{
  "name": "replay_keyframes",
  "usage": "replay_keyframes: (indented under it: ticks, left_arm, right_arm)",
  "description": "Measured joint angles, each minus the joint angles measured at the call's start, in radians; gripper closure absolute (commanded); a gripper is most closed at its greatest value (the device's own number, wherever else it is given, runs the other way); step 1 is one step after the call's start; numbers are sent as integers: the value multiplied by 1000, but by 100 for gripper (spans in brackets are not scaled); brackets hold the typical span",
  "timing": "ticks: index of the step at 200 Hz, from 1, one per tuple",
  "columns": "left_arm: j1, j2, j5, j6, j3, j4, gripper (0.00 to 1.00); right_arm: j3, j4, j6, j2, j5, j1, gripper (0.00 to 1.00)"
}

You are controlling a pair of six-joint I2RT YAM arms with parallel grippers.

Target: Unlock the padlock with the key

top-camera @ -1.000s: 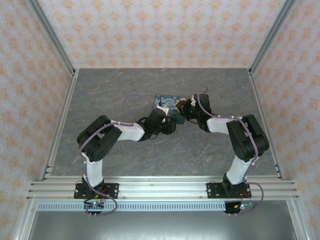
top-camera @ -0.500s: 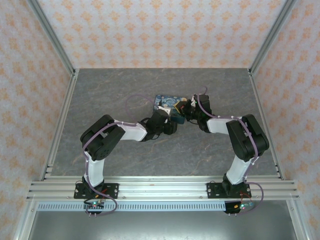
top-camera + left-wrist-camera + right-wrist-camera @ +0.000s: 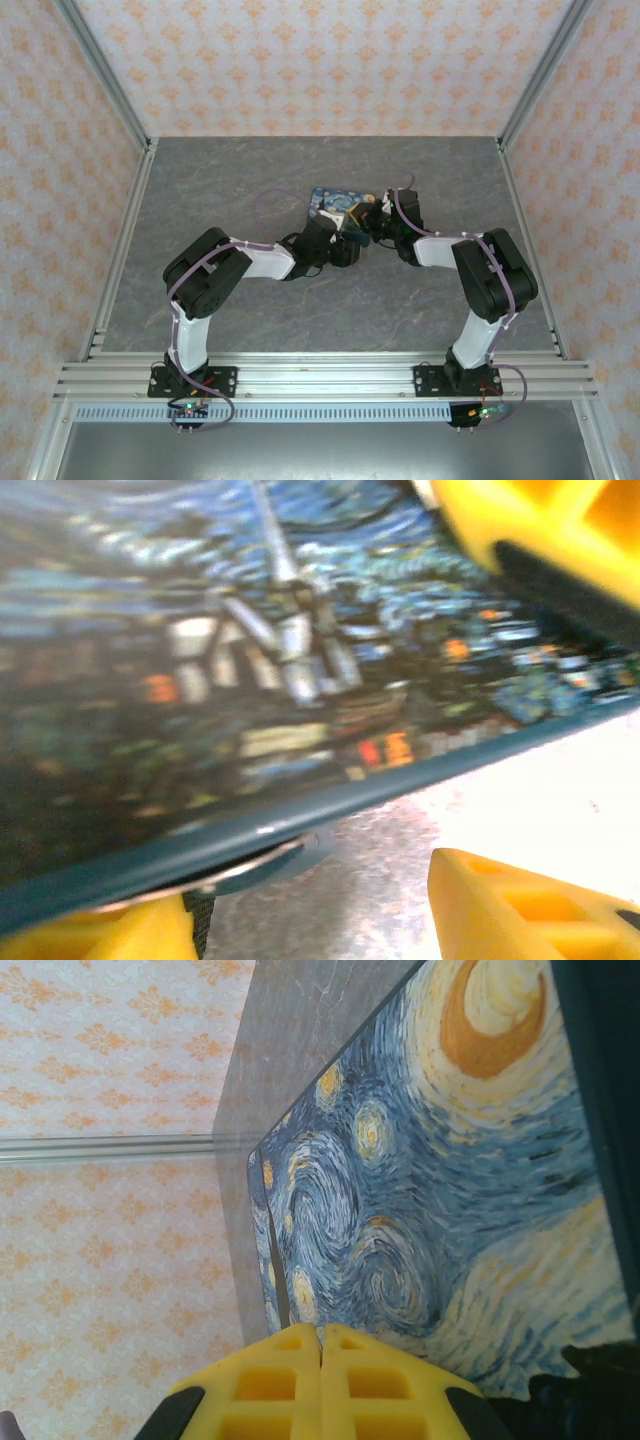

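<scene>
**Operator:** State the box position.
**Technician:** The starry-night box [image 3: 333, 204] lies on the table [image 3: 220, 180], midway between the left and right edges and slightly toward the far edge; both arms converge on its near side.

**Operator:** Left gripper status?
**Technician:** The left gripper [image 3: 347, 240] sits at the box's near edge; in the wrist view its fingers [image 3: 520, 910] stand wide apart, jaws open; bare table shows between them.

**Operator:** Padlock location?
**Technician:** The padlock [image 3: 290, 848] appears as a blurred teal piece with a thin metal arc; it touches the box's lower edge, between the left fingers; finer detail cannot be resolved.

**Operator:** Right gripper status?
**Technician:** The right gripper [image 3: 321, 1345] is at the box's right end; its yellow pads [image 3: 280, 1380] meet flat with no gap, jaws closed; whether anything is pinched between them cannot be told; the box's printed face runs just beside them.
</scene>
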Motion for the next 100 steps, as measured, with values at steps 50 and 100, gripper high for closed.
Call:
replay_keyframes:
  ticks: [50,100]
  left_arm:
    - [22,2,64,-82,-24,73,41]
    - [52,10,86,-182,-63,169,40]
  right_arm:
    - [0,7,0,4,-6,0,100]
    - [0,14,1,8,-8,0,100]
